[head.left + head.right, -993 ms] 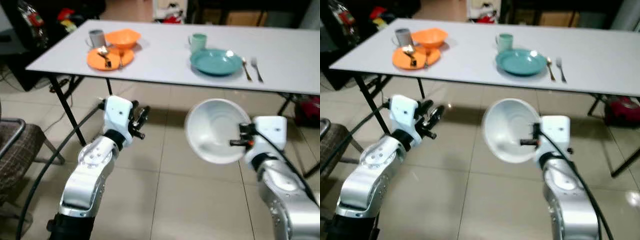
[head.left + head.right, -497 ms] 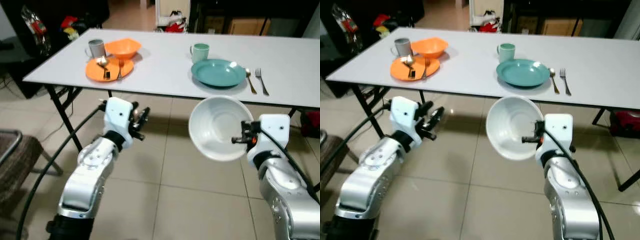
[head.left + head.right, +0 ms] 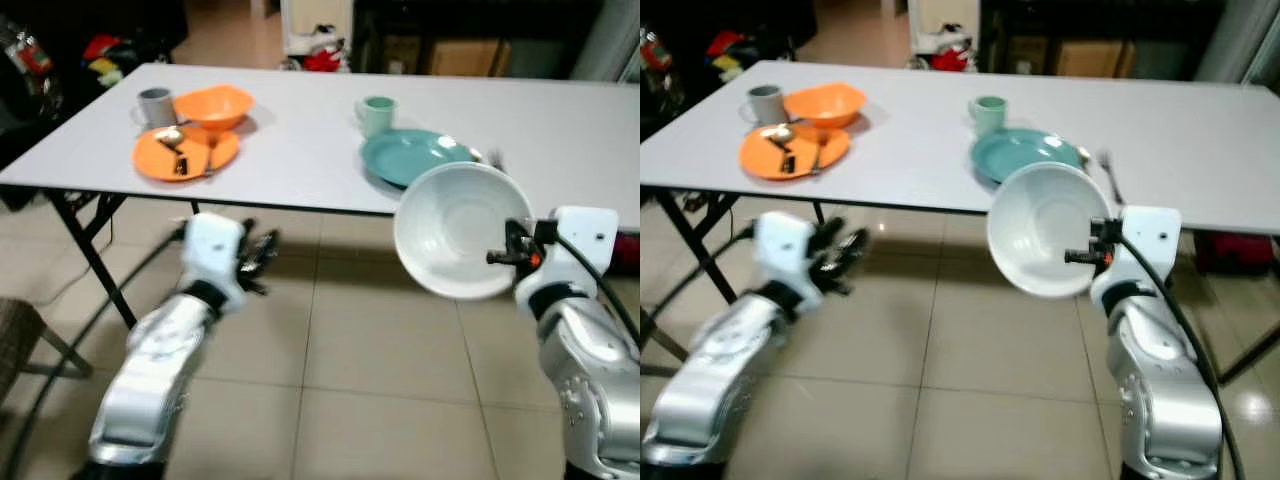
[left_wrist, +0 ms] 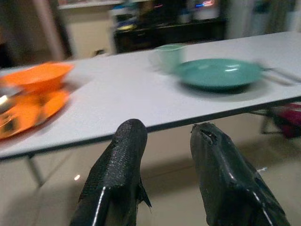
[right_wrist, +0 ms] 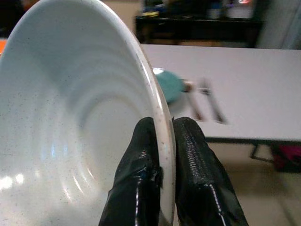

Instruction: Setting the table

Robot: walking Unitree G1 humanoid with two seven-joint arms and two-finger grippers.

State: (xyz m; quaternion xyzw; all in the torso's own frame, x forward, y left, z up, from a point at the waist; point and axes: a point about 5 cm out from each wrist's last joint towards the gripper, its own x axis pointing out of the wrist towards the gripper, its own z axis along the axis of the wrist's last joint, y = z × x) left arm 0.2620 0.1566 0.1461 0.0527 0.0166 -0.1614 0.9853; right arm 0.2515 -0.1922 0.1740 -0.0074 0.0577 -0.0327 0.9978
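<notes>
My right gripper (image 3: 510, 257) is shut on the rim of a white bowl (image 3: 460, 240), held tilted on its side in front of the table's near edge; the wrist view shows the rim (image 5: 162, 132) pinched between both fingers. My left gripper (image 3: 258, 265) hangs open and empty below the table edge, lower left. On the white table (image 3: 300, 150) stand a teal plate (image 3: 415, 155) with a teal cup (image 3: 377, 114) behind it, and a fork (image 3: 1110, 175) right of the plate. At the left is an orange plate (image 3: 185, 152) with cutlery, an orange bowl (image 3: 212, 105) and a grey mug (image 3: 155, 105).
Black folding table legs (image 3: 95, 250) stand at the left on the tiled floor (image 3: 350, 380). Dark furniture and clutter (image 3: 320, 55) sit behind the table. The table's far right end is bare.
The camera has come closer and shifted right. My right gripper carried the white bowl up and toward the table edge, now overlapping the teal plate. The left arm dropped slightly.
</notes>
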